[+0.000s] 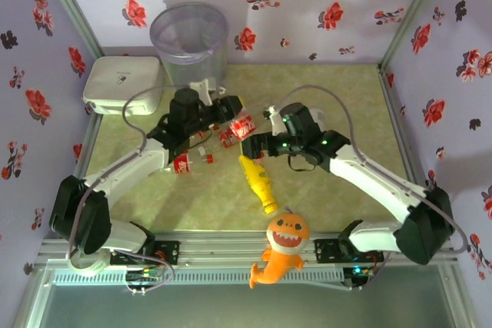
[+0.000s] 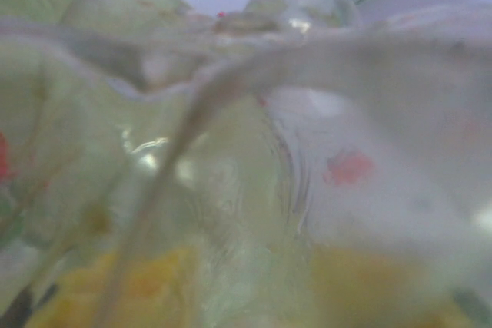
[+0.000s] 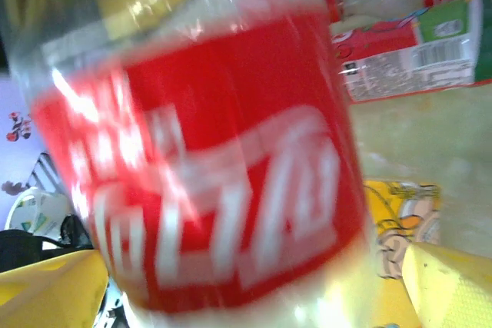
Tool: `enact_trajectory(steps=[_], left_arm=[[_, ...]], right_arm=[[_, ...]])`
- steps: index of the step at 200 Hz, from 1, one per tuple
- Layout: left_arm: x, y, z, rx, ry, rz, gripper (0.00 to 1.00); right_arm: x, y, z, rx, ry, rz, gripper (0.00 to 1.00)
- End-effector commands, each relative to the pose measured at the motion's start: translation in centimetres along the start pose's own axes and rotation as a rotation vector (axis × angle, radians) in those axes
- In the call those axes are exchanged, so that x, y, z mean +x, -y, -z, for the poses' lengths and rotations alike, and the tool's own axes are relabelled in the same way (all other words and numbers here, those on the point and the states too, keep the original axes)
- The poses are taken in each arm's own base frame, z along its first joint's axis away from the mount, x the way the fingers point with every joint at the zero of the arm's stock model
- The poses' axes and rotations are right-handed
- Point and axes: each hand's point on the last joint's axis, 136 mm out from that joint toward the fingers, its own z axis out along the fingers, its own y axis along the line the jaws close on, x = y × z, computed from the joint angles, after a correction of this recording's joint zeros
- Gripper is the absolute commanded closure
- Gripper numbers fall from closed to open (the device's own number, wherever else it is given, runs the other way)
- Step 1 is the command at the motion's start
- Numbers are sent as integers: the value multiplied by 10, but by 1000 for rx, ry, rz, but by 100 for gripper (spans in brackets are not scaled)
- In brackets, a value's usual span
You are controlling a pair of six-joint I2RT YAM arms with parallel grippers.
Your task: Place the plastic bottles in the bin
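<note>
Progress: early, by my read. Bin [image 1: 188,32] stands at back, L of centre, just beside white box [image 1: 123,82]; nothing made out inside it. Bottles lie mid-table in a loose cluster: red-label bottles [image 1: 183,163] btwn the arms, yellow squeeze bottle [image 1: 257,182] nearer front, plush shark [image 1: 284,243] at near edge. L gripper [image 1: 231,105] is over the cluster; clear bottle [image 2: 254,190] sits close up to its cam, clamped or not cannot tell. R gripper [image 1: 257,144]: yellow fingers [image 3: 54,282] spread wide, blurred red-label bottle [image 3: 215,190] btwn them w/ gap on one side, so released, not gripped. Left to do: approx all bottles. Surface: pale green-yellow mat [image 1: 338,97]. Room: lilac walls [image 1: 307,5] w/ red + dark flower print, metal rail [image 1: 231,247] along front
</note>
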Motion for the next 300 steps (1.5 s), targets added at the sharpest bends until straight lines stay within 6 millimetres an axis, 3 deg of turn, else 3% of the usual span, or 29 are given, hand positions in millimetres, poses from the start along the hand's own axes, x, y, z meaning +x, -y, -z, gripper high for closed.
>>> enact_trajectory(steps=[1, 30, 54, 76, 105, 125, 167, 221, 268, 300], left_arm=[[-62, 24, 22, -9, 104, -136, 63], [-143, 25, 39, -35, 264, -165, 73], [-202, 24, 54, -5, 441, -176, 88], [-244, 11, 62, -45, 580, -170, 100], [-293, -10, 75, -106, 780, -185, 100], [-313, -24, 70, -141, 823, -197, 100], [-327, -49, 44, -191, 815, -207, 100], [-322, -96, 5, -303, 719, -227, 100], [-298, -135, -34, -447, 517, -352, 100], [-282, -152, -47, -500, 429, -399, 100]], right_arm=[[-18, 18, 46, 132, 106, 21, 1], [-11, 51, 77, 262, 172, -45, 1], [4, 71, 88, 316, 179, -103, 1], [17, 84, 94, 375, 159, -128, 1], [24, 85, 99, 388, 146, -140, 1], [27, 87, 103, 398, 147, -138, 1], [35, 91, 110, 430, 136, -139, 1], [35, 96, 112, 461, 135, -125, 1], [33, 99, 108, 466, 140, -121, 1], [32, 101, 105, 475, 134, -120, 1]])
